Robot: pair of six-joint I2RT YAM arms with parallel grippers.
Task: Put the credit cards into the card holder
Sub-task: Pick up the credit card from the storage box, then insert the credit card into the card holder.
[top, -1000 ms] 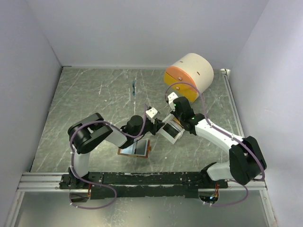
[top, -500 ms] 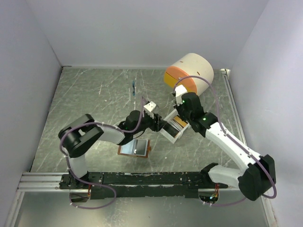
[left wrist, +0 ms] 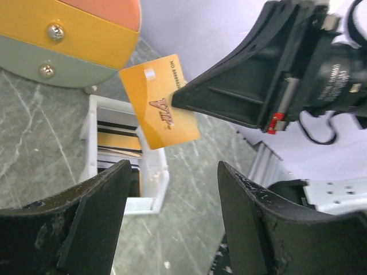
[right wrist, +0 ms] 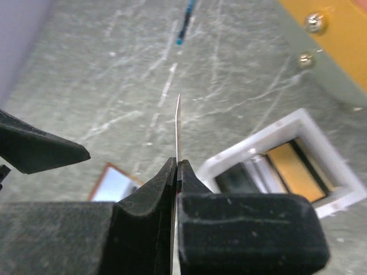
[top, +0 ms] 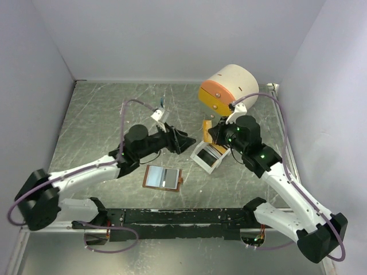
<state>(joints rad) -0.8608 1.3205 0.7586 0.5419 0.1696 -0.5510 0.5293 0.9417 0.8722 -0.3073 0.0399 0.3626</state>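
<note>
Right hand (right wrist: 176, 169) pinching card (left wrist: 156, 109) (orange), wallet (top: 162, 177) open

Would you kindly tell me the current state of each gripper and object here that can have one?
Right gripper: shut on the orange plastic card.
Left gripper: open, empty.
Orange plastic card: pinched by one edge, held in the air.
Brown leather wallet: open, lying flat on the table.
White rectangular tray: holds more cards.
Cream-and-orange rounded drawer box: drawers shut.
</note>
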